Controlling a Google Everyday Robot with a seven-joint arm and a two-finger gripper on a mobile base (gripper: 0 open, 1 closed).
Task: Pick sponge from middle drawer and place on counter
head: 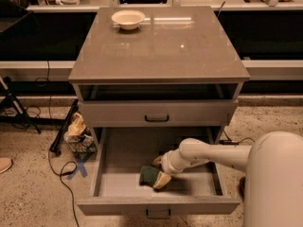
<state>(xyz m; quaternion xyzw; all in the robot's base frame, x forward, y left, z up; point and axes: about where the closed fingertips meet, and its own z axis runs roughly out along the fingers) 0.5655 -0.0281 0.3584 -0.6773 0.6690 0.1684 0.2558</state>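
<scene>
**Sponge.** The sponge (148,176) lies inside the middle drawer (118,181), on its flat grey floor. It sits about midway across the floor and towards the front panel. Its dark green face is in view. It rests flat or close to flat; the exact tilt cannot be determined.

**Gripper relative to sponge.** The gripper (160,170) is down inside the drawer, directly at the sponge's right-hand end, and overlaps that end in this view. Most of the sponge extends left of the gripper. Whether the gripper is spread or clamped on the sponge cannot be determined from this view.

**Arm.** The white arm (213,154) reaches in from the right, crossing above the drawer's right wall. It slopes down and left to the gripper. The robot's rounded white body (277,178) fills the lower right corner.

**Drawer.** The middle drawer is pulled well out. Its dark bar handle (158,215) shows on the front panel at the bottom edge of the view. Above it, the upper drawer front (189,112) is closed.

**Counter.** The counter (161,51) forms the cabinet's top, glossy and grey-brown. A cream bowl (128,19) stands near its far left corner, well apart from the sponge.

**Surroundings.** On the speckled floor left of the cabinet lie a crumpled bag (78,132) and a black cable (53,151).
</scene>
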